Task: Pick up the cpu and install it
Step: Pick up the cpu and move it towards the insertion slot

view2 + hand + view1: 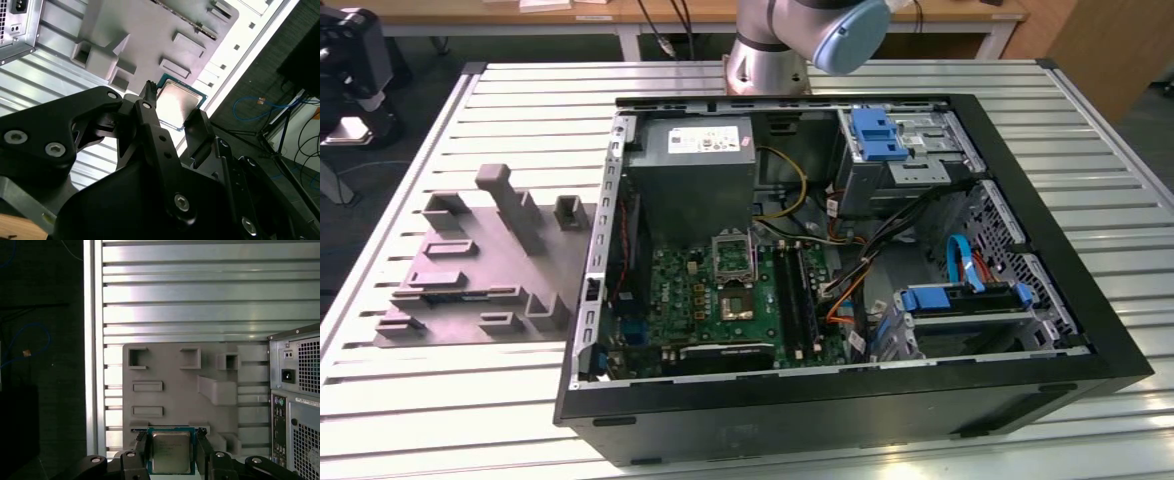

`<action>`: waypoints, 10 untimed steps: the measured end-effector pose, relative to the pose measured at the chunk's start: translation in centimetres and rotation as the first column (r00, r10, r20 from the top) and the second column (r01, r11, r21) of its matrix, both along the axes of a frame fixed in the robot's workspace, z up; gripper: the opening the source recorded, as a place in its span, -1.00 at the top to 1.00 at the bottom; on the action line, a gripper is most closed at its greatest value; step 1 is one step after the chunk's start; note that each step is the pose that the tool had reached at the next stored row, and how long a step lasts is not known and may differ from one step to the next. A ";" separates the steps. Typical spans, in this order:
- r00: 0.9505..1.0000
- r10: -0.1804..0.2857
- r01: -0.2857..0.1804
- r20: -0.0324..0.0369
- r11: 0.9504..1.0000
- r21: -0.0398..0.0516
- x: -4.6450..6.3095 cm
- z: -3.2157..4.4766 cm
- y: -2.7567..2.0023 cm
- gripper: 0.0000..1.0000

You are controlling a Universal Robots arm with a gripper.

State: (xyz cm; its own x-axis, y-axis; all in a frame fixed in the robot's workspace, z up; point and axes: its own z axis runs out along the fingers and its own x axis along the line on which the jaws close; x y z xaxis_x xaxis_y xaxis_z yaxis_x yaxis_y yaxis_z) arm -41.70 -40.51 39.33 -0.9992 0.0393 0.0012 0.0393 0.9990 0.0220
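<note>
The cpu (pixel 171 456) (pixel 181 106), a small square chip with a pale metal top and a thin dark rim, sits between my black fingers (pixel 141 446) (pixel 149 98). My gripper (pixel 171 439) (pixel 174 103) is shut on its two opposite edges. In both wrist views it hangs well above the grey moulded tray (pixel 170 371) (pixel 145 30), near the tray's edge. In the exterior view the green motherboard (pixel 683 300) lies inside the open computer case (pixel 854 400), with the silver socket frame (pixel 732 250) raised above the socket (pixel 738 306).
The tray (pixel 454 275) with its upright posts lies on the slatted metal table (pixel 400 400), at the exterior view's left of the case. A power supply (pixel 694 160), cables and blue drive brackets (pixel 961 298) crowd the case. The arm's base (pixel 767 65) stands behind the case.
</note>
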 end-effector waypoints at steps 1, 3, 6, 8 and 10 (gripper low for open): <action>1.000 0.000 0.000 0.000 1.000 0.000 0.0 0.00 0.00 0.06; 1.000 0.000 0.000 0.000 1.000 0.000 0.1 0.00 0.00 0.06; 1.000 0.000 0.000 0.000 1.000 0.000 0.2 0.00 0.00 0.06; 1.000 0.000 0.000 0.000 1.000 0.000 0.3 0.00 0.00 0.06; 1.000 0.000 0.000 0.000 1.000 0.000 0.3 0.00 0.00 0.06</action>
